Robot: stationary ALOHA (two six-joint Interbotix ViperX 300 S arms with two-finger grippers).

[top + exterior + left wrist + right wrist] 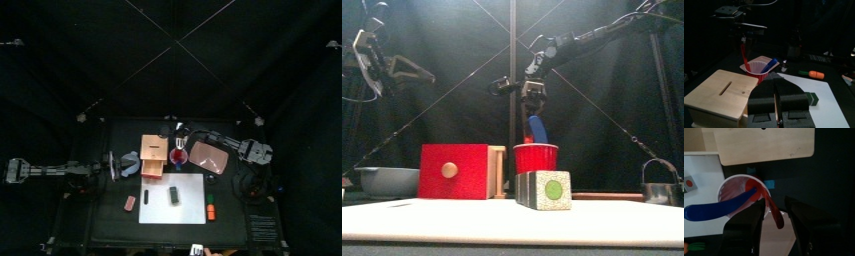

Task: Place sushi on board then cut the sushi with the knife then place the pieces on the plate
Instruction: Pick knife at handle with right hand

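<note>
Right arm: it comes in from the right and past the pink tray (210, 155), with the wrist bent so the gripper points straight down over the red cup (536, 158).
Right gripper (533, 100): its jaws are wide open around the top end of the red knife (529, 128). The knife stands almost upright, with its lower end inside the cup.
Blue knife (540, 128): it leans in the same cup, just beside the red one, and nothing grips it.
Left arm: it is stretched in from the left and held up off the table, left of the wooden box (453, 171).
Left gripper (777, 85): the jaws are pressed together with nothing between them, and they aim over the box toward the cup.
Sushi roll (545, 190): it sits on the white board (194, 185) in one piece, in front of the cup and not touching it.
Table (120, 225): black. The box and cup stand side by side behind the board, and the tray lies to their right.
Left of the box: a blue-grey bowl (389, 181).
Far right: a small metal pail (659, 192).
Near the board: an orange toy (815, 74) to its right and a small pinkish toy (131, 203) to its left.
Room: black curtains hang behind and at both sides.
</note>
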